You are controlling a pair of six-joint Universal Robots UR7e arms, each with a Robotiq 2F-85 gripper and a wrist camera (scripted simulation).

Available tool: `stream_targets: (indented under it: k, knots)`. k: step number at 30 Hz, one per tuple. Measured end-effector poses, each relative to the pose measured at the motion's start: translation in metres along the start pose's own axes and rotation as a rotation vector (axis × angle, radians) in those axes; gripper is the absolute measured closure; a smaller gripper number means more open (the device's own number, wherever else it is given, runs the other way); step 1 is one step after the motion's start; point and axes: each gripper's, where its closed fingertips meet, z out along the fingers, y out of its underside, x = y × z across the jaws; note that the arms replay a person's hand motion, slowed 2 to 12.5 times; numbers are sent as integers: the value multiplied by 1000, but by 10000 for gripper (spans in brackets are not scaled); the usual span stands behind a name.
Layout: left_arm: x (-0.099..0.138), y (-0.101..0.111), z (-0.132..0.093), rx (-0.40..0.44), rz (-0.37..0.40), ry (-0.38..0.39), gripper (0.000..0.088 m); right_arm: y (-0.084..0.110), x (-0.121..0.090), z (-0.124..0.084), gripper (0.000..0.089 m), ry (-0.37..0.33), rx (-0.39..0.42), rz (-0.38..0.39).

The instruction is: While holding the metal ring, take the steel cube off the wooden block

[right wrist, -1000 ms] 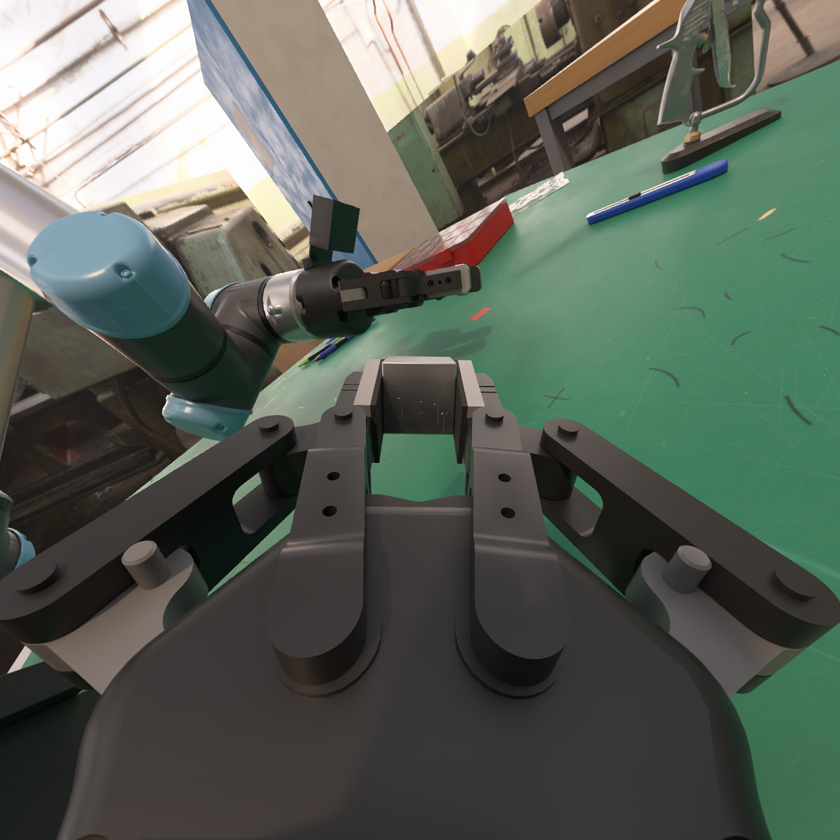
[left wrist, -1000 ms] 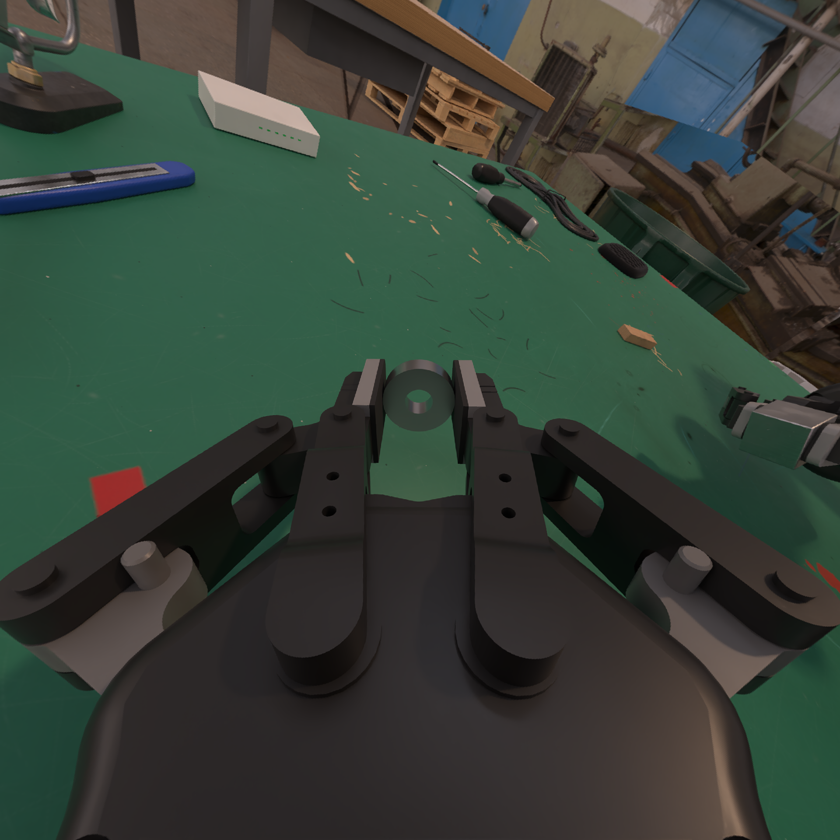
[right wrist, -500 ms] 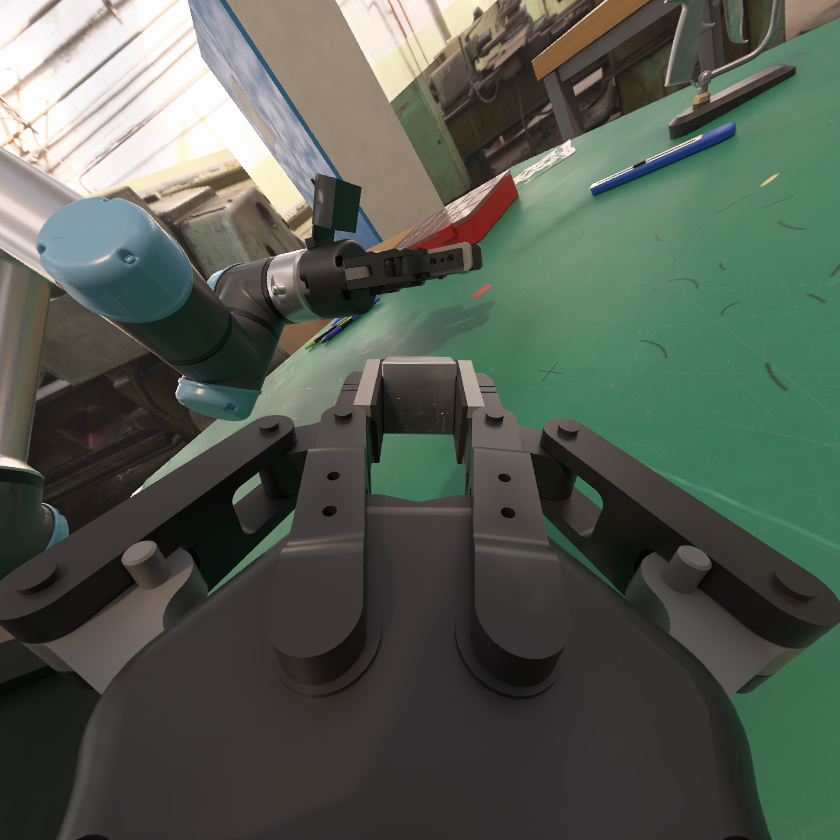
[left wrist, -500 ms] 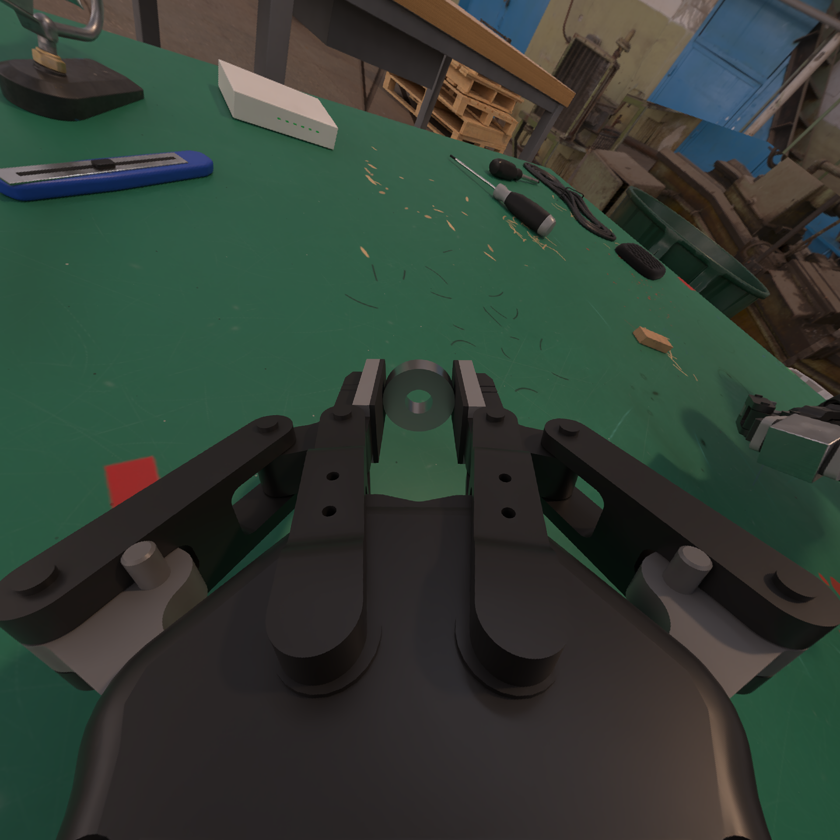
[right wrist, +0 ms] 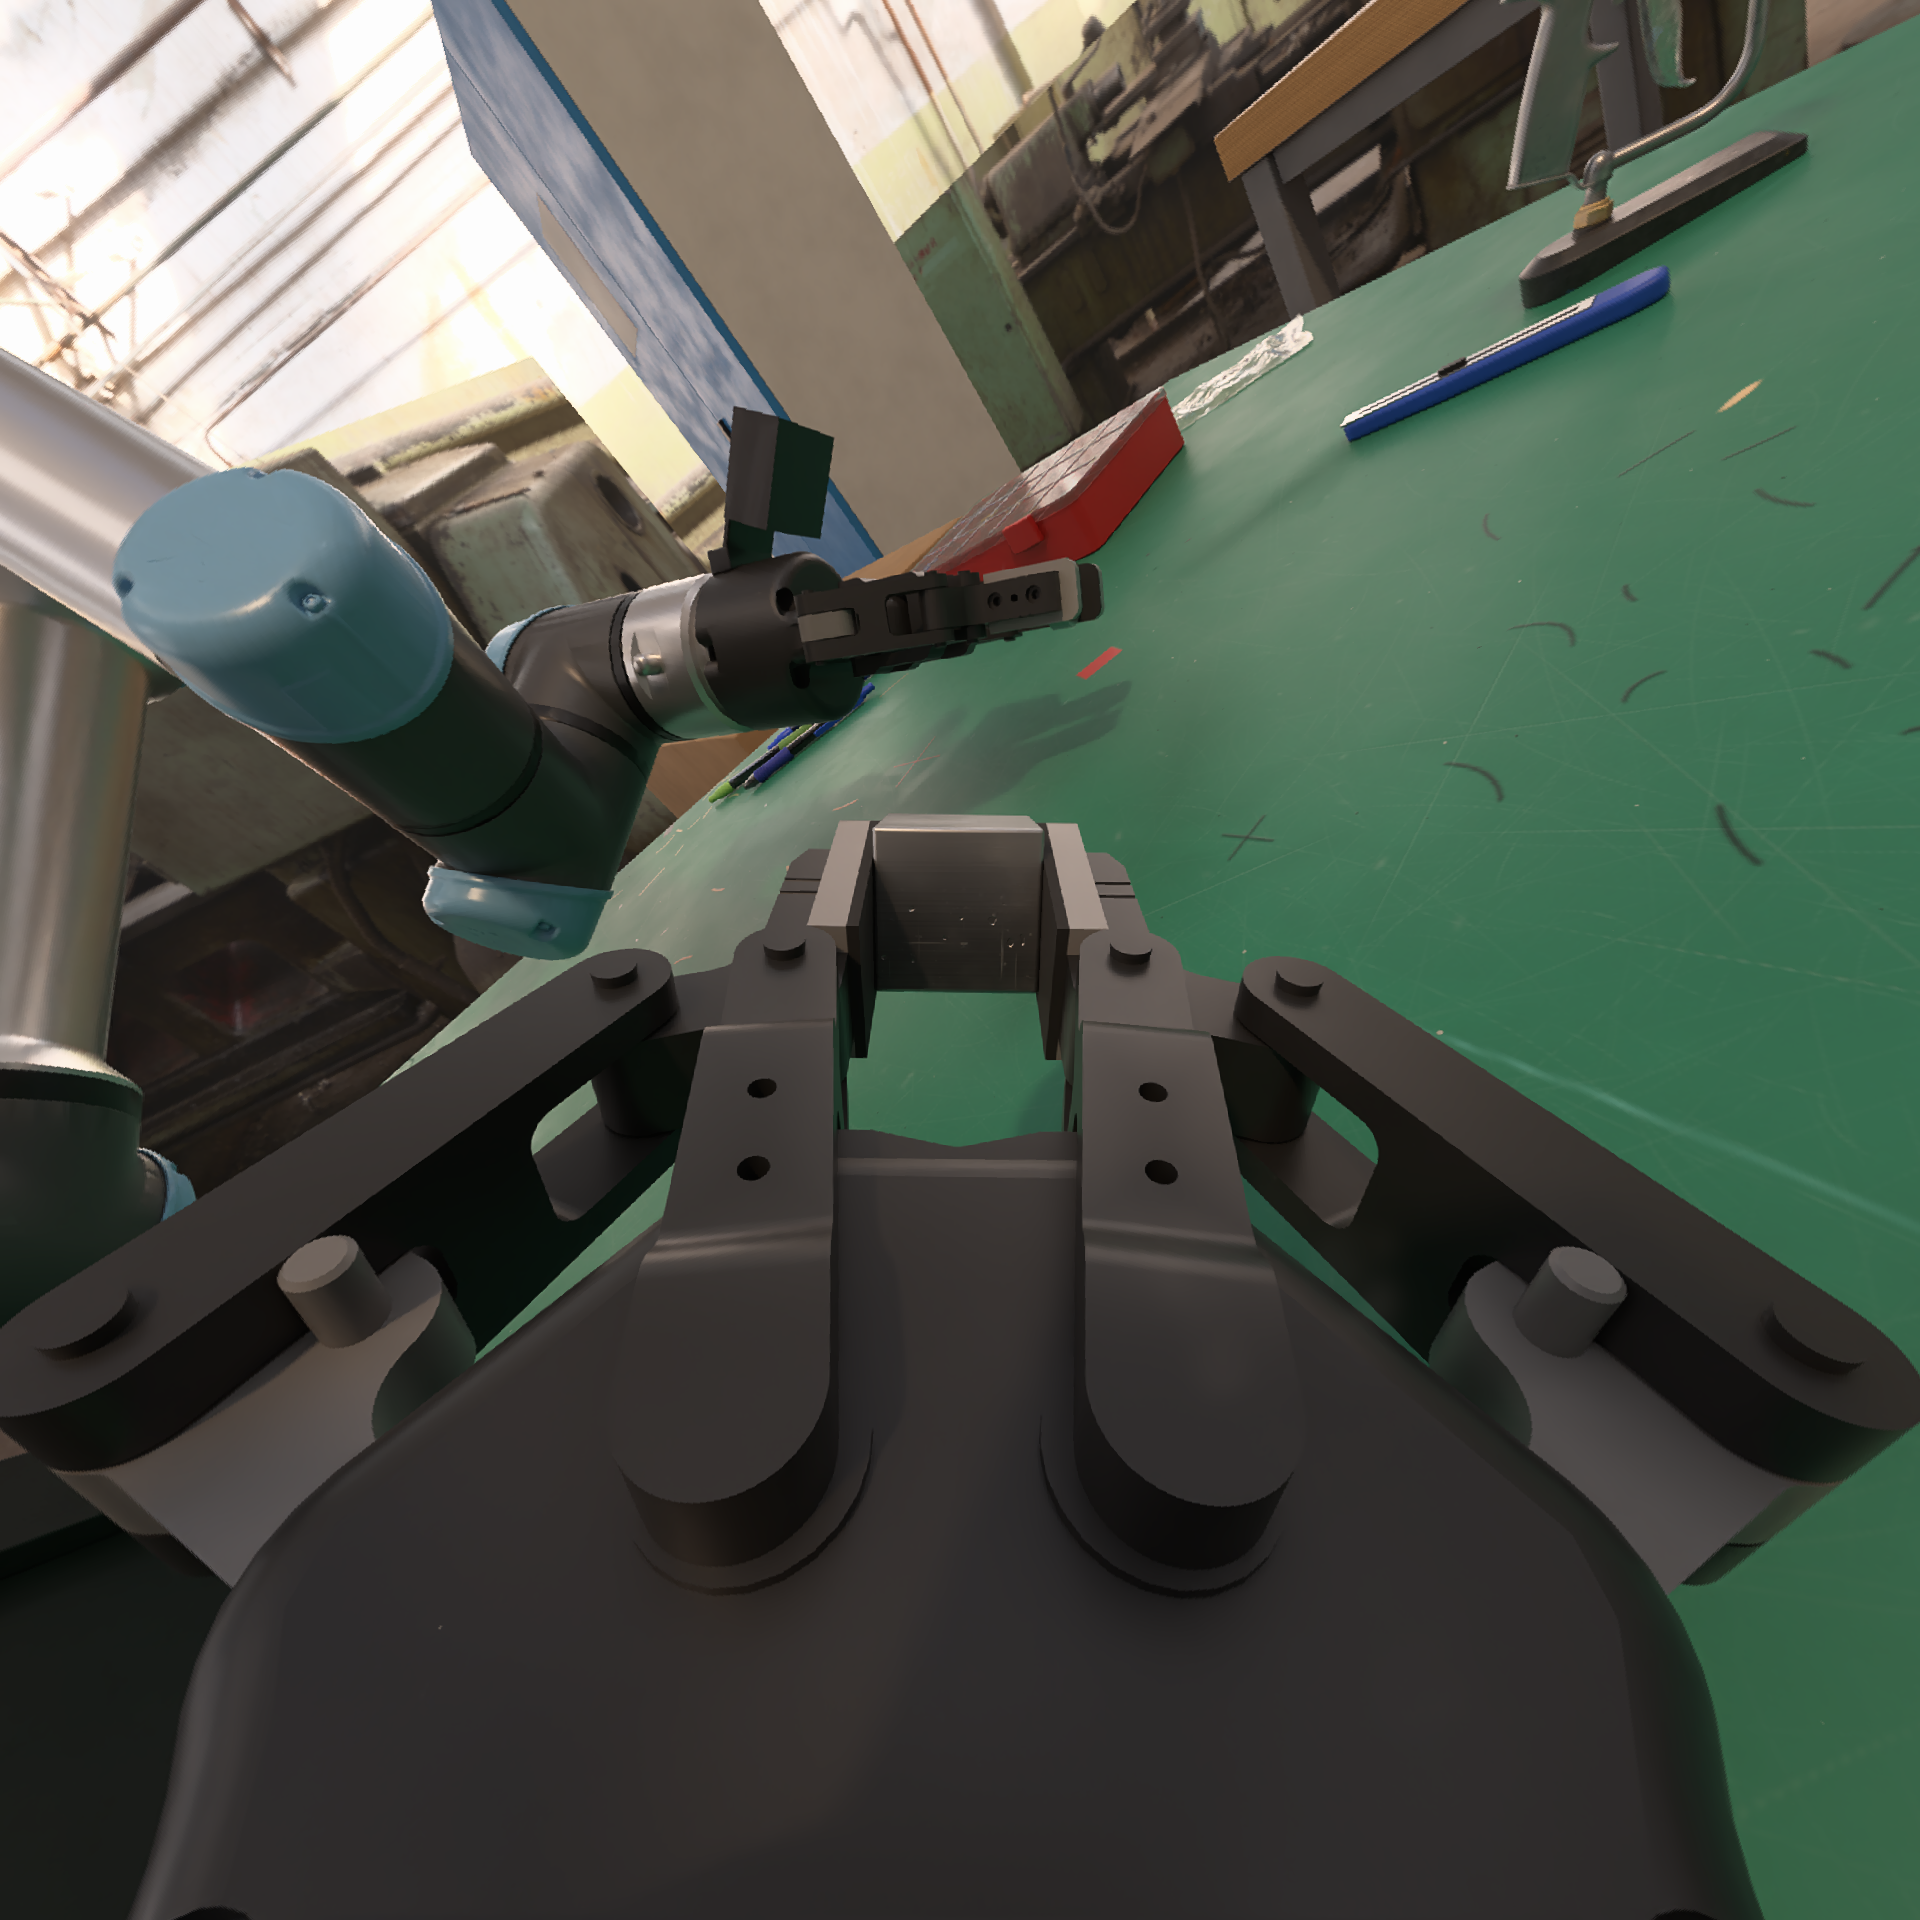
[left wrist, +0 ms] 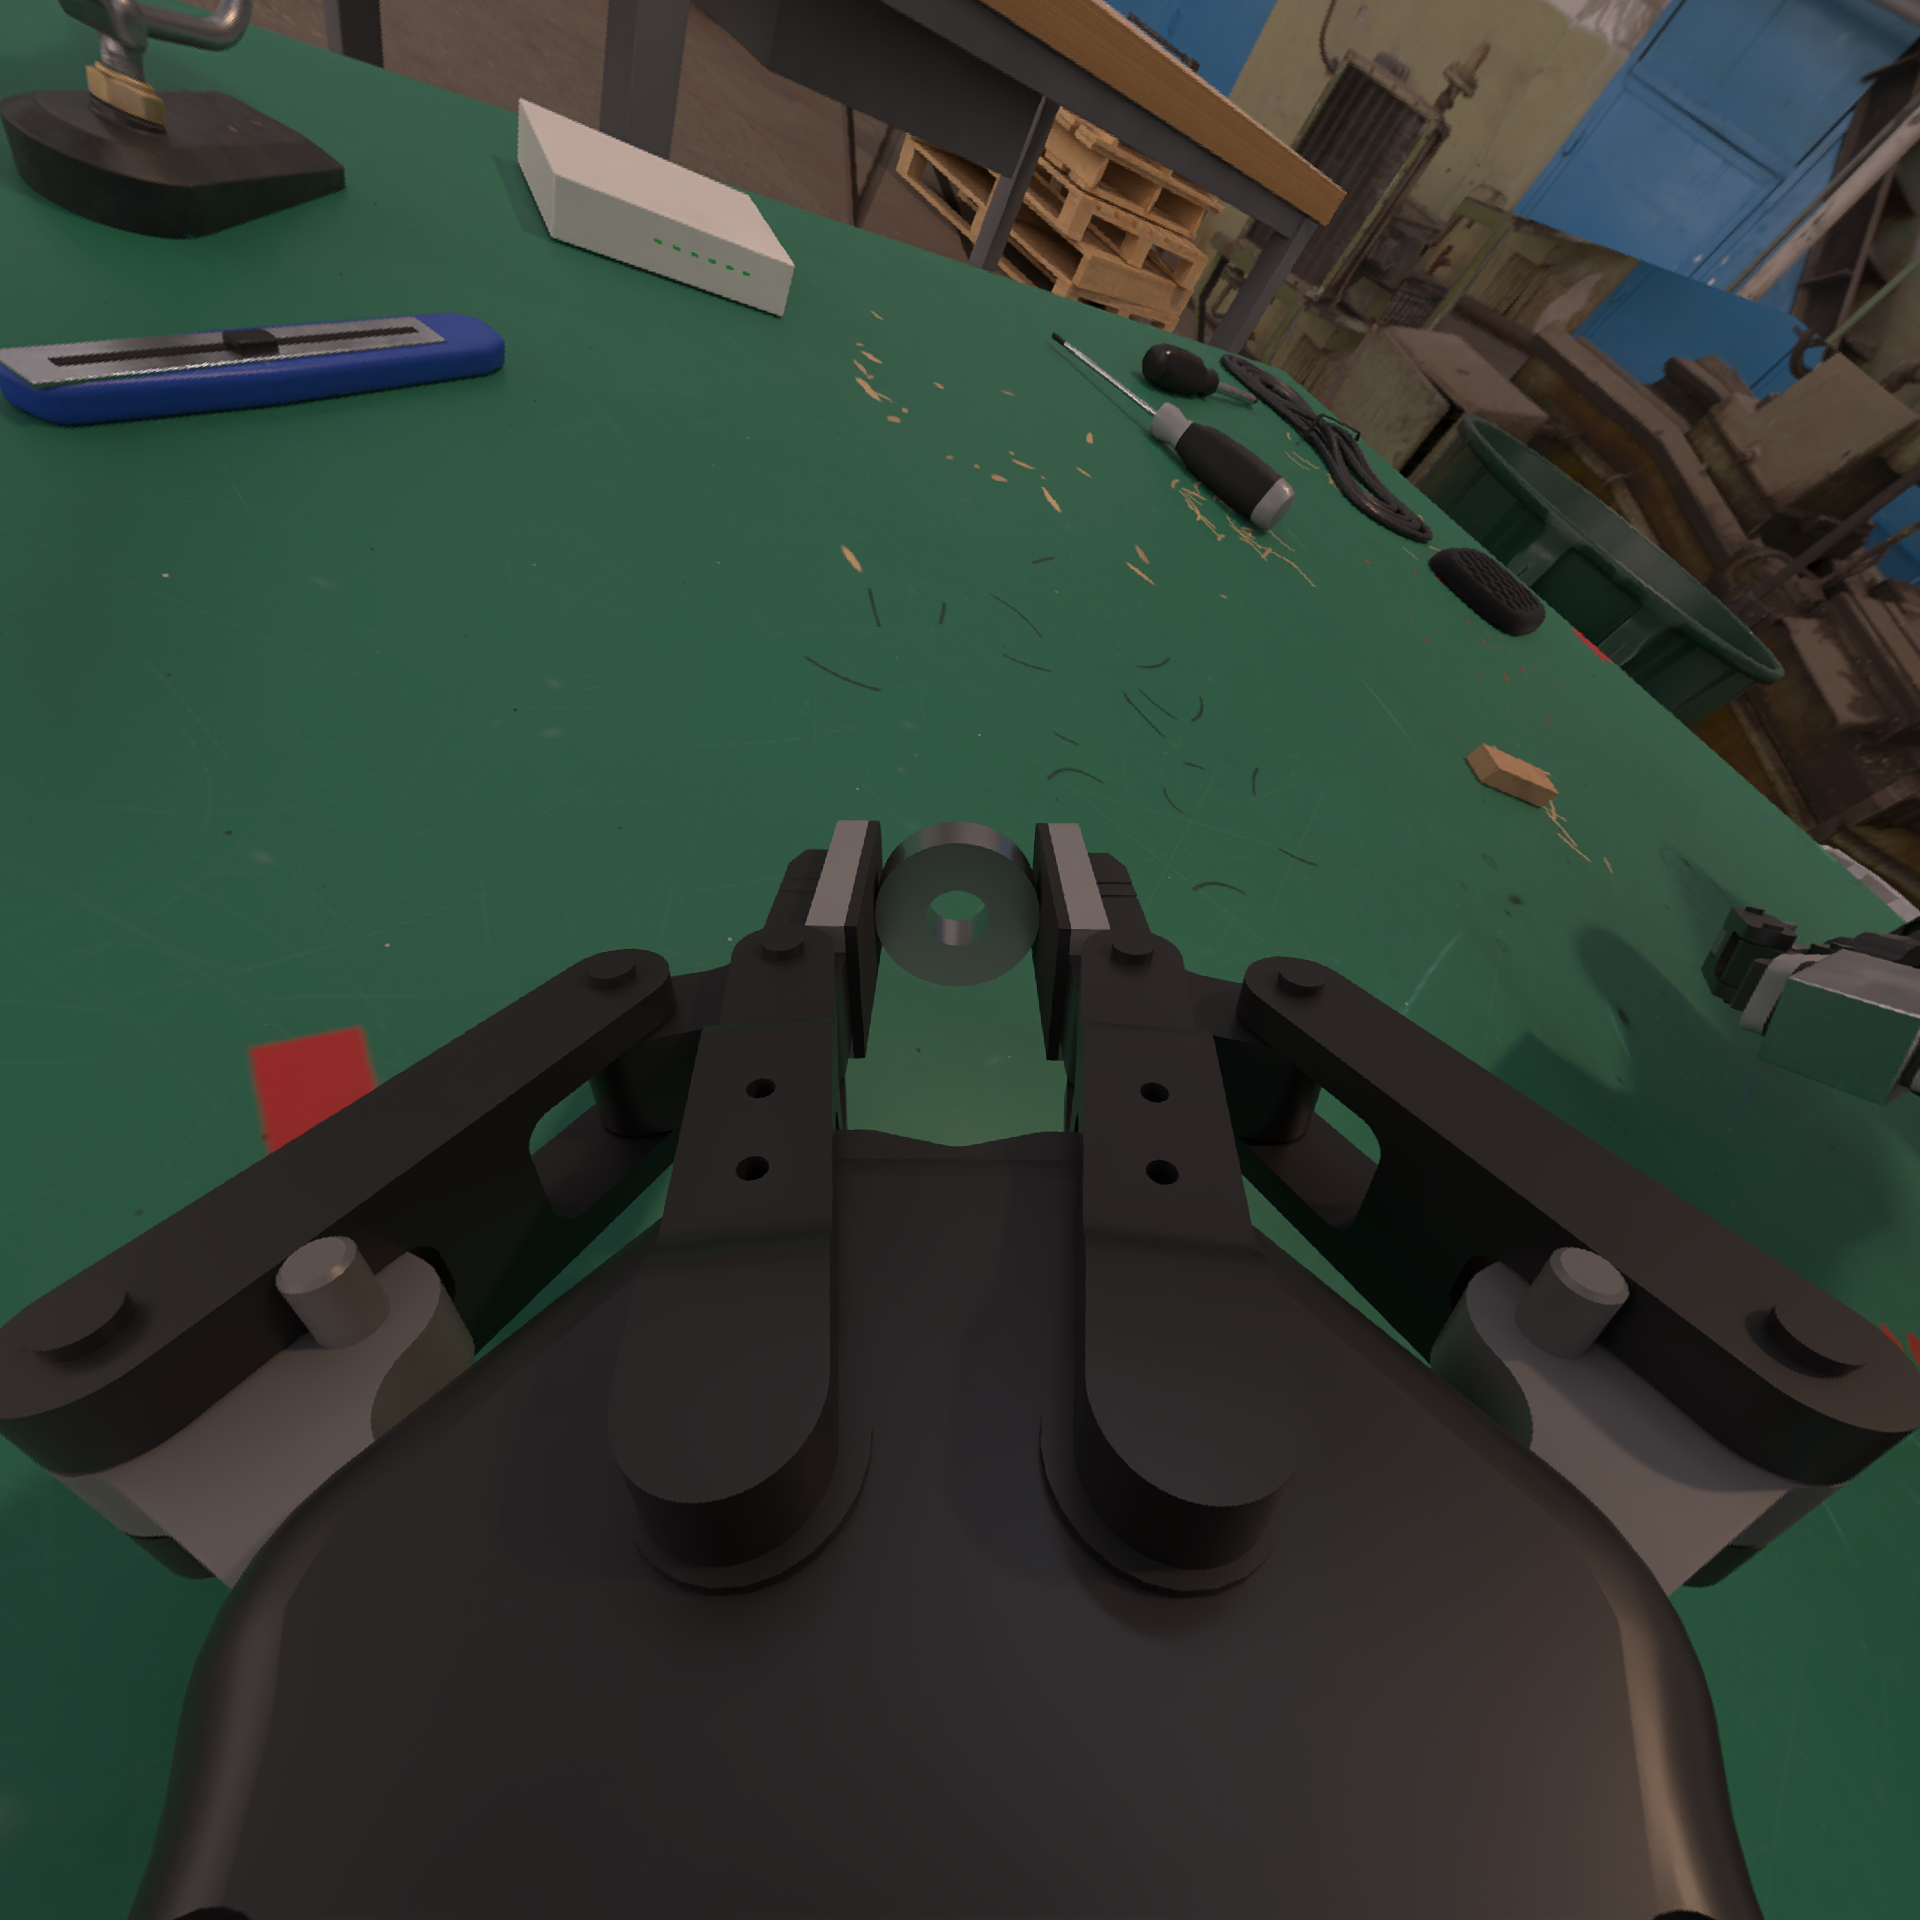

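Left wrist view: left gripper (left wrist: 957,914) clamps the ring (left wrist: 956,902) between its pads, above the table (left wrist: 520,675).

Right wrist view: right gripper (right wrist: 957,914) grips the cube (right wrist: 956,914), held clear above the table; no wooden block visible beneath.

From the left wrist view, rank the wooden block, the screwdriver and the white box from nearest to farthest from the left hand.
Measured from the left hand, shut on the metal ring:
1. Wooden block, ahead to the right near the table edge.
2. White box, farther, ahead to the left.
3. Screwdriver, farthest, ahead right of centre.
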Motion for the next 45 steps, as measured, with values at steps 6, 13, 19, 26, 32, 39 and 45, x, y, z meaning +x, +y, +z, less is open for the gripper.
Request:
stream_targets:
  k: [6,13,19,26,32,39,45]
  knots:
    - [0,0,0,1,-4,2,622,0,0,0,638,1,-3,0]
    - [0,-1,-1,7,-6,6,622,0,2,0,638,8,1,10]
    - [0,-2,-1,13,-7,8,622,0,3,0,638,14,1,11]
    - [0,-2,-2,16,-7,9,622,-1,4,0,638,18,3,12]
    - [0,-2,-2,18,-6,10,622,-1,4,-1,638,19,9,11]
    - [0,-3,-2,24,-6,10,622,-1,4,-1,638,23,8,12]
    - [0,-3,-2,26,-8,11,622,0,6,0,638,28,1,17]
